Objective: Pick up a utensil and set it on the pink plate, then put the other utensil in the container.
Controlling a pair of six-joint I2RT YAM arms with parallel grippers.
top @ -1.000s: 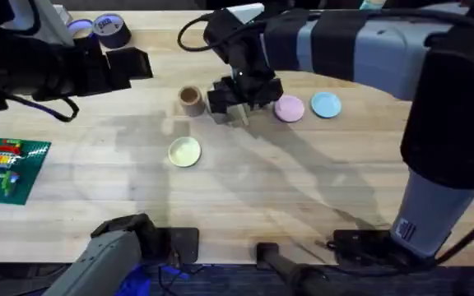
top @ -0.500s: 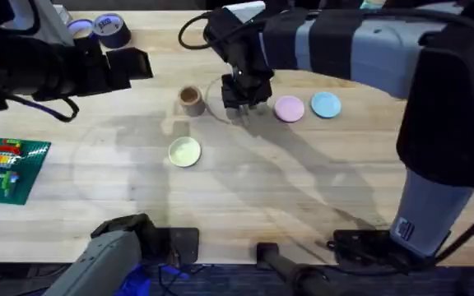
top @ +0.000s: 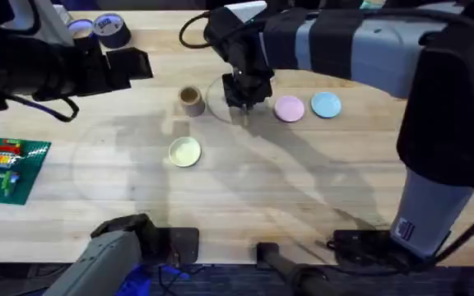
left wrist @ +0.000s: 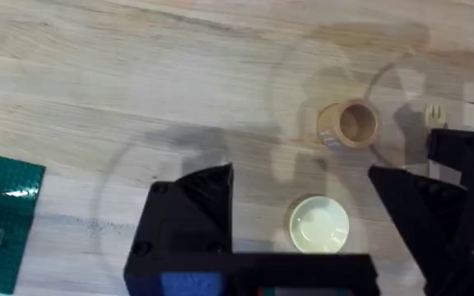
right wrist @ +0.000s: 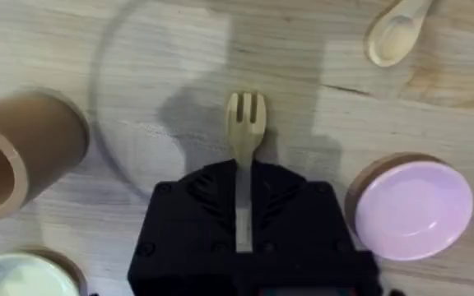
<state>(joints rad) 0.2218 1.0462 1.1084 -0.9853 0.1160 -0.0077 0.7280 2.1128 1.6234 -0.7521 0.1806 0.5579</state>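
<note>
Wooden fork (right wrist: pixel 244 140) pinched by its handle between the closed fingers of the right gripper (right wrist: pixel 243 215), tines sticking straight out ahead along the gripper's own line, over bare table (top: pixel 245 189). Pink plate (right wrist: pixel 413 208) off to one side of the fork, crosswise to its long axis; tan cup (right wrist: pixel 19 152) on the opposite side, spoon (right wrist: pixel 396 31) beyond the tines. Sideways carry toward the plate probably next. Left gripper (left wrist: pixel 299 197) parked well away, fingers spread wide on nothing, looking toward the cup and yellow dish (left wrist: pixel 318 224).

Bright even overhead light; soft multiple shadows on table (top: pixel 245 189); near arm blurred; faint circular shadow rings.
</note>
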